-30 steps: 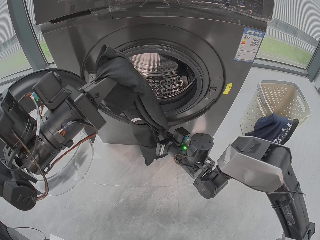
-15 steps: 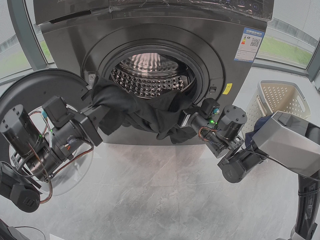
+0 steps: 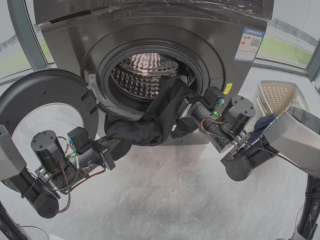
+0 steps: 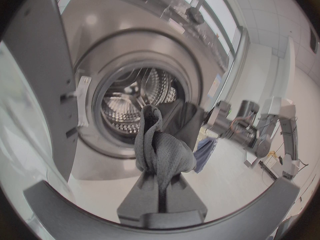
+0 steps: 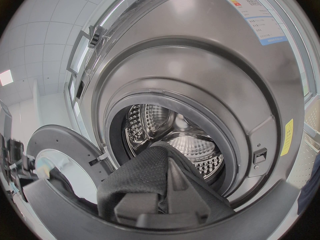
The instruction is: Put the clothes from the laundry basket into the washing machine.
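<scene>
1. At the centre of the head view, a black garment (image 3: 150, 120) stretches between both grippers, its upper end across the lower right rim of the washing machine (image 3: 160, 34) drum opening (image 3: 146, 74).
2. Left gripper (image 3: 111, 141), lower left beneath the open door (image 3: 43, 90), is pinched tight on the garment's lower end.
3. Right gripper (image 3: 182, 104), right of centre, is clamped on the upper end.
4. Laundry basket (image 3: 283, 94), at the right edge, holds a blue garment (image 3: 263, 124).
</scene>
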Available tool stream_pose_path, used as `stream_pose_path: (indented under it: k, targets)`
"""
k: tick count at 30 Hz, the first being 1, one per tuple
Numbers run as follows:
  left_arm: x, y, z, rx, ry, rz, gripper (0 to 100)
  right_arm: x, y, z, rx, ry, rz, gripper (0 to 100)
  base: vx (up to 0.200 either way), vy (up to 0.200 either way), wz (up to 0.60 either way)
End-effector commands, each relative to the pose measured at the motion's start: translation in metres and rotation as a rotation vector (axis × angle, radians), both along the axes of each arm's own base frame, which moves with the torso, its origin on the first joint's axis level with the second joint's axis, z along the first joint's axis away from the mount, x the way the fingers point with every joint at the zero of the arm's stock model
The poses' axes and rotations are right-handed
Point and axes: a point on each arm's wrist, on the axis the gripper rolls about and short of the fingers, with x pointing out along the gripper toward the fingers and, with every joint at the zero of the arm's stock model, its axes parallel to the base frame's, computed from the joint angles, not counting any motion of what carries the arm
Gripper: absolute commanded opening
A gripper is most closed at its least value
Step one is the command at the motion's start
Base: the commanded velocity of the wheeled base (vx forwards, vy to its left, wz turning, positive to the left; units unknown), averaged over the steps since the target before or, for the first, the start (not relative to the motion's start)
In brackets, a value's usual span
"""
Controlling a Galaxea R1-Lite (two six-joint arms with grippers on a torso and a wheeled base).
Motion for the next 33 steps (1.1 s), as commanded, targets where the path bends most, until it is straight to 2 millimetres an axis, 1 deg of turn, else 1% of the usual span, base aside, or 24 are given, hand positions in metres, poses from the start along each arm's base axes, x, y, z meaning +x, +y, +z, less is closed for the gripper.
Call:
stream_pose_path:
  k: [1, 8, 9, 15, 16, 18, 19, 21, 26, 29, 33]
  targets:
    - [0.009, 0.002, -0.029, 0.046, 0.102, 0.021, 0, -0.003, 0.003, 0.004, 0.007, -0.009, 0.011, 0, 0.0, 0.0, 0.0]
    - [0.005, 0.002, -0.034, 0.067, 0.119, -0.007, 0, -0.005, 0.006, 0.005, 0.008, -0.011, 0.018, 0, 0.0, 0.0, 0.0]
    - [0.006, 0.002, -0.037, 0.072, 0.129, -0.011, 100, -0.005, 0.006, 0.004, 0.007, -0.009, 0.018, 0, 0.0, 0.0, 0.0]
    - [0.004, 0.002, -0.041, 0.078, 0.147, -0.014, 100, -0.004, 0.007, 0.009, 0.014, -0.019, 0.018, 0, 0.0, 0.0, 0.0]
    - [-0.003, 0.005, -0.05, 0.106, 0.189, -0.018, 100, -0.003, 0.008, 0.011, 0.02, -0.027, 0.02, 0, 0.0, 0.0, 0.0]
    - [-0.007, 0.006, -0.055, 0.122, 0.215, -0.023, 100, -0.002, 0.009, 0.012, 0.022, -0.029, 0.021, 0, 0.0, 0.0, 0.0]
    - [-0.013, 0.006, -0.067, 0.159, 0.259, -0.046, 100, -0.003, 0.012, 0.012, 0.029, -0.028, 0.022, 0, 0.0, 0.0, 0.0]
    - [-0.02, 0.005, -0.078, 0.214, 0.291, -0.081, 100, -0.004, 0.016, 0.014, 0.04, -0.029, 0.02, 0, 0.0, 0.0, 0.0]
    - [-0.035, 0.005, -0.092, 0.27, 0.36, -0.116, 100, -0.007, 0.017, 0.017, 0.046, -0.036, 0.024, 0, 0.0, 0.0, 0.0]
    - [-0.032, 0.003, -0.093, 0.271, 0.354, -0.115, 100, -0.007, 0.016, 0.016, 0.044, -0.032, 0.023, 0, 0.0, 0.0, 0.0]
    - [-0.02, -0.003, -0.083, 0.24, 0.286, -0.11, 100, -0.009, 0.019, 0.016, 0.044, -0.03, 0.031, 0, 0.0, 0.0, 0.0]
